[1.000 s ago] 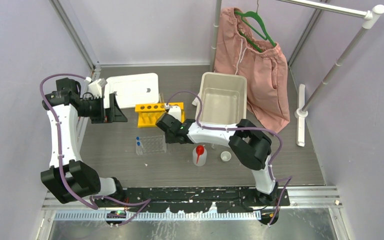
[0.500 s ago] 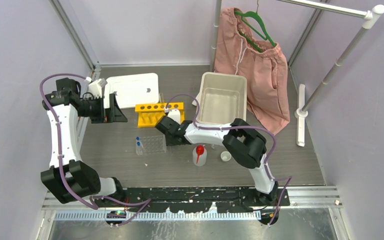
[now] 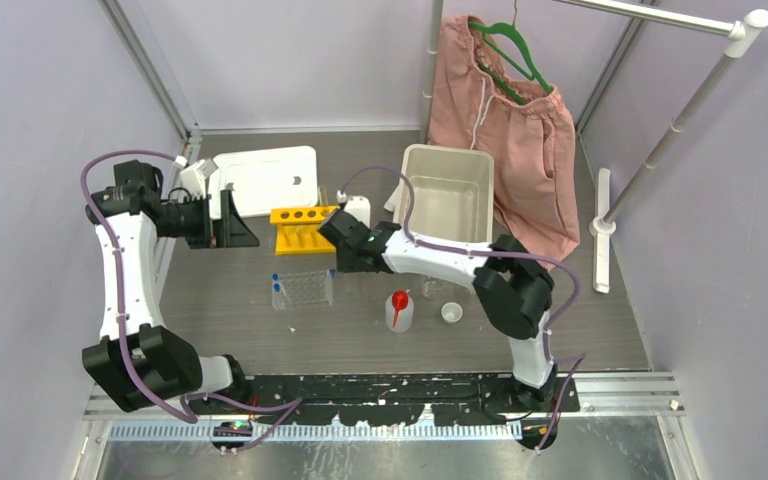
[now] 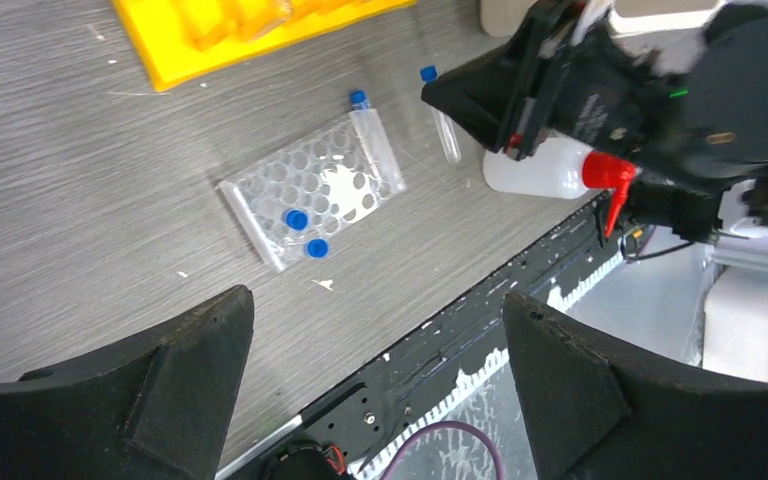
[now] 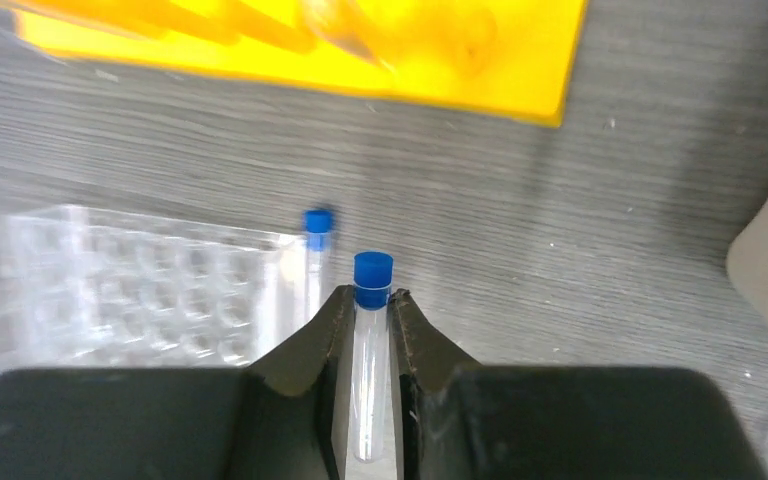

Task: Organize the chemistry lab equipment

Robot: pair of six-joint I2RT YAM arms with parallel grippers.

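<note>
Top: right gripper (image 3: 343, 262) is seen between yellow rack (image 3: 298, 228) and clear grid rack (image 3: 305, 288); bare table (image 3: 260, 330) is open to its near side.
Left wrist: left gripper (image 4: 375, 305) is spread wide, well above the grid rack.
Right wrist: blue-capped tube (image 5: 371, 390) is pinched between the fingers; second tube (image 5: 316, 250) lies just ahead, at the grid rack's edge.

No legible text or labels anywhere, perhaps blurred.
</note>
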